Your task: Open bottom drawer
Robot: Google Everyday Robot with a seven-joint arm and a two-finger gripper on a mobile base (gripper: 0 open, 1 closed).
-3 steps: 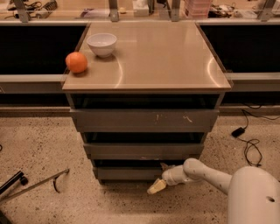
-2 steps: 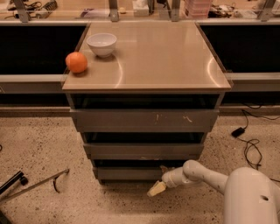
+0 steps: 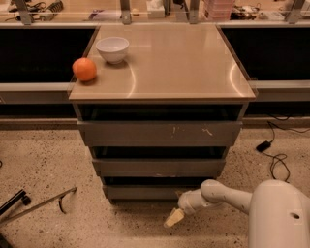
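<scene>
Tool (image 3: pixel 173 218) sits apparently just below the bottom drawer (image 3: pixel 140 192).

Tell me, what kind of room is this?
Probably a lab or workshop: loose cables on the speckled floor, cluttered benches behind, and a grey drawer cabinet holding a bowl and an orange. The robot's tool hangs low before the bottom drawer.

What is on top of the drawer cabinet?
A white bowl and an orange sit on the cabinet top, left side. The bowl's bottom is hidden by its near wall. The gripper hangs near the floor, in front of the bottom drawer.
</scene>
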